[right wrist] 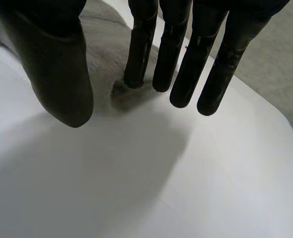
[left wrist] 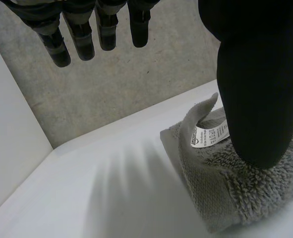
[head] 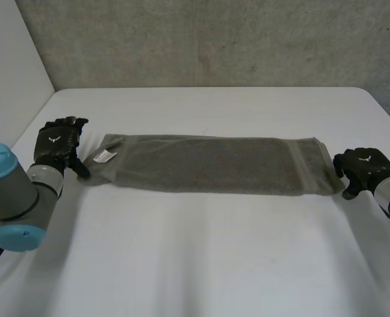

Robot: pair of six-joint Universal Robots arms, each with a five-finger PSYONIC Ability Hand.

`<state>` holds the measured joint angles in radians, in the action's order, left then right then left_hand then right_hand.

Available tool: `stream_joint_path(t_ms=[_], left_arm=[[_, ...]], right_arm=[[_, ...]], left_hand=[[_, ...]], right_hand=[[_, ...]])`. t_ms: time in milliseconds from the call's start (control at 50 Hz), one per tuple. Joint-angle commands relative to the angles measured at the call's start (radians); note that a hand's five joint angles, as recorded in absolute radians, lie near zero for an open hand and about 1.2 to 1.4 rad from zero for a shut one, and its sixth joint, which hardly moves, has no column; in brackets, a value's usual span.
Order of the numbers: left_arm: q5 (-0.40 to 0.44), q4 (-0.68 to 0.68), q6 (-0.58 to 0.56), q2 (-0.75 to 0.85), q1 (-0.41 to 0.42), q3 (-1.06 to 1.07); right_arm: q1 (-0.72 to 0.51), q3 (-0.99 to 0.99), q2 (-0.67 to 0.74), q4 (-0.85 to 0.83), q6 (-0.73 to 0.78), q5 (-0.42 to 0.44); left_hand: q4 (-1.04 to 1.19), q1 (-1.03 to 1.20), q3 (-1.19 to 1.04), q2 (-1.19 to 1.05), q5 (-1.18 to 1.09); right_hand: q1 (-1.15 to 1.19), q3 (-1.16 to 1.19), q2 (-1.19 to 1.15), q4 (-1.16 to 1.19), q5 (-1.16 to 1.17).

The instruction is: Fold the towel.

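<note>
Towel [head: 208, 165] lying on surface [head: 201, 264]; left hand [head: 57, 145] holding fingers [left wrist: 82, 34] straight, thumb [left wrist: 258, 99] pressing it beside label [head: 105, 156]; right hand [head: 363, 166] holding fingers half bent, fingertips [right wrist: 134, 79] touching opposite end.

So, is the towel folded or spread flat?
Folded: the towel lies as a long narrow strip, layers stacked at its labelled end.

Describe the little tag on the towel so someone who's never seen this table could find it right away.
A long grey towel lies across the white table. Go to its end by the robot's left hand, where a small white label with dark print sits. It is the only white patch on the grey cloth.
</note>
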<state>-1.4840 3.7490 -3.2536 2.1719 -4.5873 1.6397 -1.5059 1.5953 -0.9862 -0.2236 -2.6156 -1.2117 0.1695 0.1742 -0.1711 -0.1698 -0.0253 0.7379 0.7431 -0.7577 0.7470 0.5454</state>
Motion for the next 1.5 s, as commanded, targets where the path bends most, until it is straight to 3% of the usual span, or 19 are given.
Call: stream_joint_path(t_ms=[20, 200, 460, 700, 780, 820, 860, 900, 1220, 1500], left_arm=[[-0.001, -0.002, 0.002, -0.003, -0.002, 0.006], [0.005, -0.002, 0.005, -0.011, -0.005, 0.020], [0.005, -0.002, 0.005, -0.012, -0.005, 0.022], [0.004, 0.000, 0.005, -0.012, -0.005, 0.023], [0.004, 0.000, 0.003, -0.012, -0.005, 0.023], [0.004, 0.000, 0.005, -0.012, -0.005, 0.023], [0.005, 0.000, 0.003, -0.012, -0.005, 0.023], [0.004, 0.000, 0.005, -0.011, -0.005, 0.023], [0.004, -0.001, 0.005, -0.011, -0.005, 0.023], [0.005, -0.002, 0.003, -0.011, -0.005, 0.025]], right_arm=[[0.001, 0.002, 0.004, -0.002, -0.023, 0.086], [0.006, -0.018, 0.012, -0.014, -0.092, 0.100], [0.009, -0.034, 0.041, -0.014, -0.078, 0.101], [0.010, -0.005, 0.038, -0.086, -0.063, 0.098], [0.012, 0.047, -0.006, -0.167, -0.050, 0.106], [0.012, 0.060, -0.023, -0.192, -0.050, 0.109], [0.010, 0.060, -0.029, -0.197, -0.049, 0.106], [0.009, 0.051, -0.028, -0.185, -0.043, 0.090], [0.001, 0.061, -0.011, -0.145, 0.147, 0.097], [-0.002, 0.031, 0.051, -0.148, 0.161, 0.093]], left_hand=[[0.029, 0.025, -0.028, -0.029, 0.001], [0.029, 0.025, -0.028, -0.029, 0.001], [0.029, 0.025, -0.028, -0.029, 0.001], [0.029, 0.025, -0.028, -0.029, 0.001], [0.029, 0.025, -0.028, -0.029, 0.001], [0.029, 0.025, -0.028, -0.029, 0.001], [0.029, 0.025, -0.028, -0.029, 0.001], [0.029, 0.025, -0.028, -0.029, 0.001], [0.029, 0.025, -0.028, -0.029, 0.001], [0.026, 0.022, -0.025, -0.026, 0.004]], right_hand=[[-0.033, -0.039, 0.053, -0.043, -0.015], [-0.028, -0.033, 0.047, -0.037, -0.010], [-0.262, -0.268, 0.282, -0.271, -0.244], [-0.271, -0.276, 0.291, -0.280, -0.253], [0.217, 0.212, -0.197, 0.208, 0.235], [0.225, 0.220, -0.205, 0.216, 0.243], [0.125, 0.120, -0.105, 0.116, 0.143], [-0.392, -0.397, 0.412, -0.401, -0.374], [-0.365, -0.371, 0.385, -0.374, -0.347], [-0.160, -0.165, 0.179, -0.169, -0.142]])
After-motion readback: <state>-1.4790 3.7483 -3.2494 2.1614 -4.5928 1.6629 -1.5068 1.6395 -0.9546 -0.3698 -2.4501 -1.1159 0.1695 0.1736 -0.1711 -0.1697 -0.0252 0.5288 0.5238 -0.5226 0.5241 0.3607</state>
